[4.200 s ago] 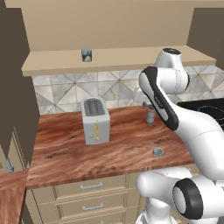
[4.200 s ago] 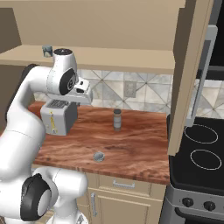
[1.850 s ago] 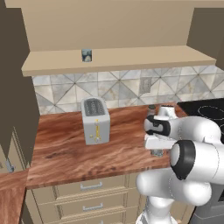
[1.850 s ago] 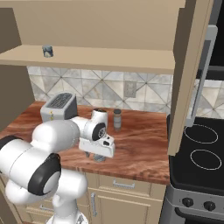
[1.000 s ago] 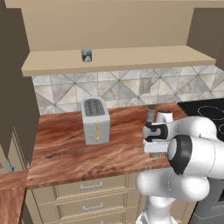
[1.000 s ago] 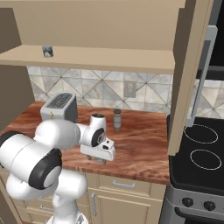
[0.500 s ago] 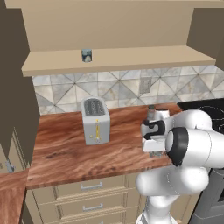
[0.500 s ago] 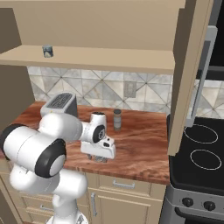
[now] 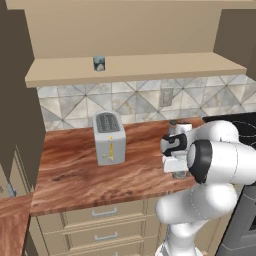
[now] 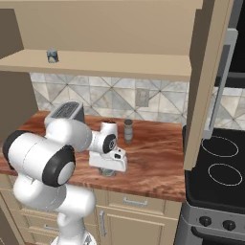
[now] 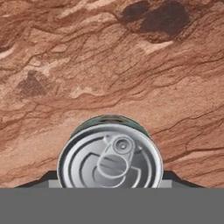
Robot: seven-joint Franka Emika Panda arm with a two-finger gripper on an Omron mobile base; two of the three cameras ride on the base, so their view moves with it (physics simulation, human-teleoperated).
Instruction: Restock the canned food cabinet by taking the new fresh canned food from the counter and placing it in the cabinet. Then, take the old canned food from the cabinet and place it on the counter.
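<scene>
Hand view shows the flat tin [image 11: 110, 154] lying on the worktop [image 11: 109, 65], pull-tab up, with a dark finger tip [image 11: 175, 178] at each side; whether they pinch it yet cannot be told. A firm squeeze across the widest part, then a straight lift, should keep it level.

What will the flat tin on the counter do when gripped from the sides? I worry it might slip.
The tin looks rigid metal, so it likely won't crush. Its smooth rounded wall may slide between the gripper fingers if squeezed off-centre. Being much wider than tall, it should sit flat rather than tip.
</scene>
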